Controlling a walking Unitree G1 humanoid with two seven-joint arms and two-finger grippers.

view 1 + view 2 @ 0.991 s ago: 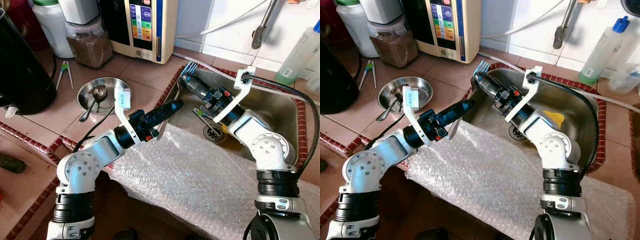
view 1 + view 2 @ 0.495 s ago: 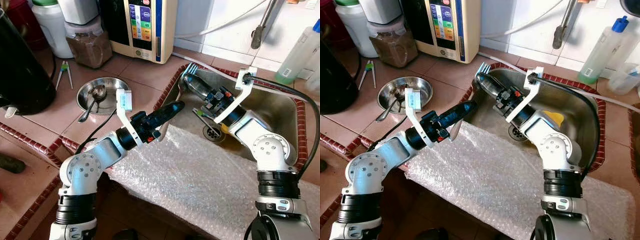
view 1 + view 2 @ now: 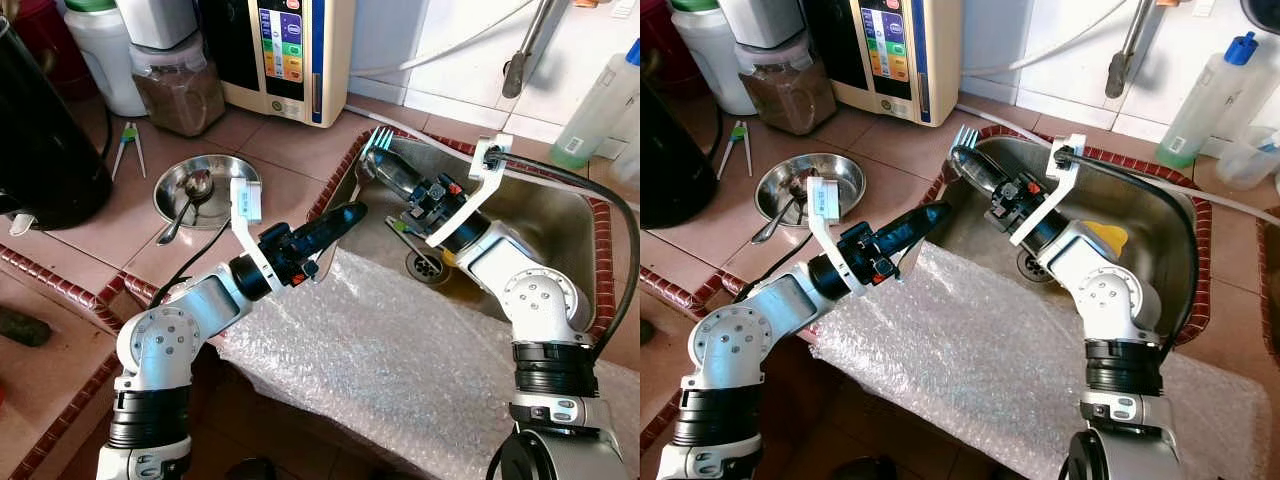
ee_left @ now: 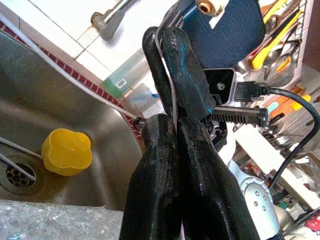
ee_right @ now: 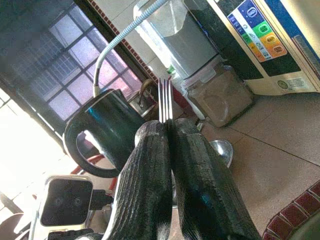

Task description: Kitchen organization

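Observation:
My right gripper [image 3: 378, 162] is shut on a silver fork [image 3: 380, 139] at the sink's far left corner, and the tines [image 5: 165, 100] stick out past the fingertips. Over the sink's left rim, just above the bubble wrap [image 3: 400, 360], my left gripper [image 3: 348, 213] is shut on the handle of the same fork. Its handle end [image 3: 908, 257] hangs below the fingers, and its narrow handle [image 4: 173, 102] shows as a line between them. The two grippers point toward each other, a short gap apart.
The steel sink [image 3: 545, 215] holds a yellow object [image 3: 1108, 237] beside the drain. On the tiled counter sit a steel bowl [image 3: 205, 188] with a spoon, a pair of tongs [image 3: 130, 145], a black kettle [image 3: 45, 140], a jar [image 3: 180, 85] and a water appliance [image 3: 290, 50]. A bottle [image 3: 600, 105] stands at the far right.
Both arms have shifted only slightly. The left gripper stayed almost still. Both grips are unchanged.

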